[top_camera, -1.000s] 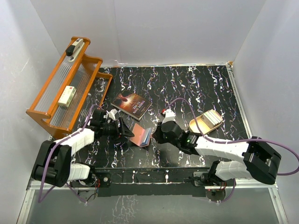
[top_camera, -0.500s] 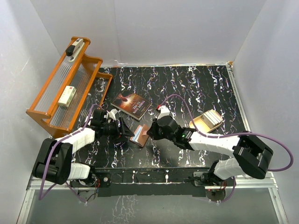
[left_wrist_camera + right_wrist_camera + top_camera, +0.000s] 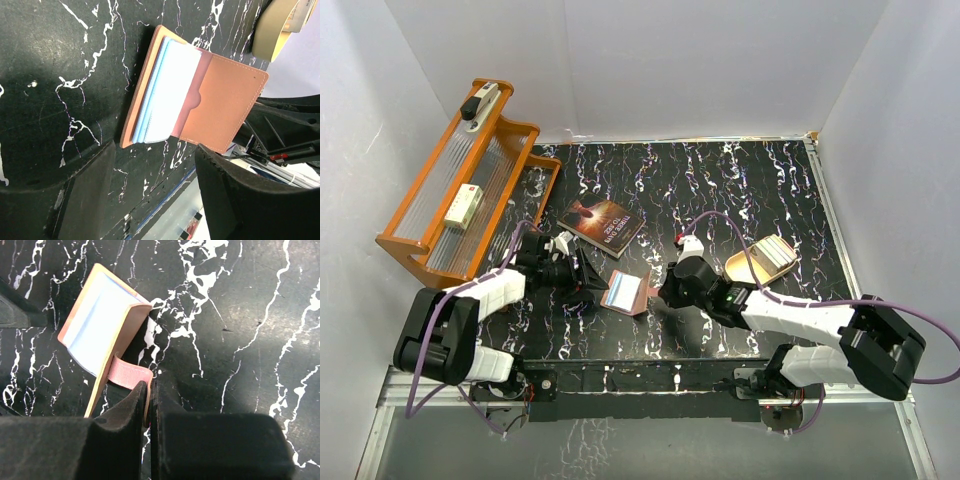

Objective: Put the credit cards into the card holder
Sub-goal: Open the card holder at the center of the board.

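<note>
Close to the middle of the table (image 3: pixel 740 180), the right gripper (image 3: pixel 149 390) is clenched on the snap tab of the card holder (image 3: pixel 225 105), apparently to hold it open. The left gripper (image 3: pixel 155 147) waits released beside it. Pale credit cards (image 3: pixel 170 90) sit in its pocket.

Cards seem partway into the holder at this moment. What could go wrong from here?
1. The credit cards lie within the card holder's edges; a tug might slide them out.
2. The right gripper is shut on only the thin snap tab, which could slip free.
3. The left gripper stands open, gripping nothing, so the holder may skid across the table.
</note>
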Available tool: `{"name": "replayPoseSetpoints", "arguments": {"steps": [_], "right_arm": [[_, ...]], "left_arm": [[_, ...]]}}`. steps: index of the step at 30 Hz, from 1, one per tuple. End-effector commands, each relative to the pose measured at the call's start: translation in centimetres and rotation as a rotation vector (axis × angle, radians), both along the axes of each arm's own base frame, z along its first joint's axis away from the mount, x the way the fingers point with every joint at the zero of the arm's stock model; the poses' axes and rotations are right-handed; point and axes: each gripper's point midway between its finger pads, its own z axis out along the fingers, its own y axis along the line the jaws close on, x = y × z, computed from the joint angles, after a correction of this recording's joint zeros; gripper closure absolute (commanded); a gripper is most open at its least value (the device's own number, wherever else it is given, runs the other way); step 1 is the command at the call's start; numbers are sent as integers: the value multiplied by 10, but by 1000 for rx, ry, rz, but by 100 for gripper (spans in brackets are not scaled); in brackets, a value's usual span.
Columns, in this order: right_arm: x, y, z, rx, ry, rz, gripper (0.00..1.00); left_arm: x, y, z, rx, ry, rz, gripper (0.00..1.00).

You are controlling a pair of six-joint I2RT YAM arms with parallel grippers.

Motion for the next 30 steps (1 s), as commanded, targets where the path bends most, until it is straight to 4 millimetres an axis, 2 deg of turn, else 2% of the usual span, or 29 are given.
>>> {"name": "replayPoseSetpoints", "arguments": {"steps": [1,16,30], "right_arm": [[7,-9,0,-6,-19,-35,100],[5,-33,-33,-88,50,-85,100],[0,-35,-43,-91,75,-88,100]], "left_arm": [[13,-4,8,-22,-26,4,37],[9,-6,-4,-38,-1,7,37],[9,-22,-10,-148,33,13,37]]}}
